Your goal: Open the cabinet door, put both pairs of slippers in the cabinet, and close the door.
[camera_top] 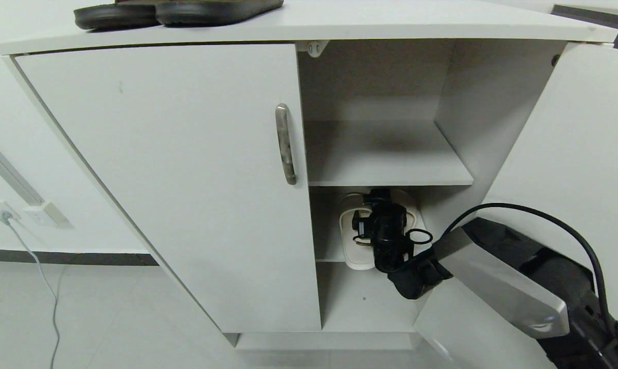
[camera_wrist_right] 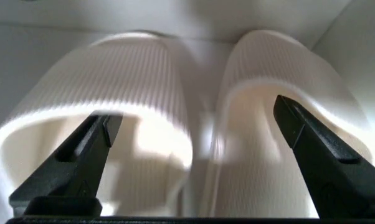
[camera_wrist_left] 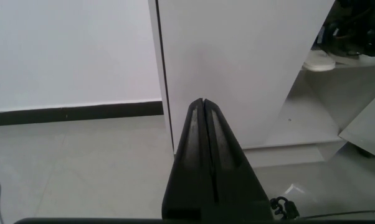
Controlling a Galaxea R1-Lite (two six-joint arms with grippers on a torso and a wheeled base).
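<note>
My right gripper [camera_wrist_right: 192, 113], spread wide, hangs just over the 2 white slippers [camera_wrist_right: 137, 74] lying side by side on the second shelf of the cabinet [camera_top: 380, 154], while the 2 dark slippers [camera_top: 175, 11] lie on its top, probably light, soft, bendable foam, best pinched together where they meet.
</note>
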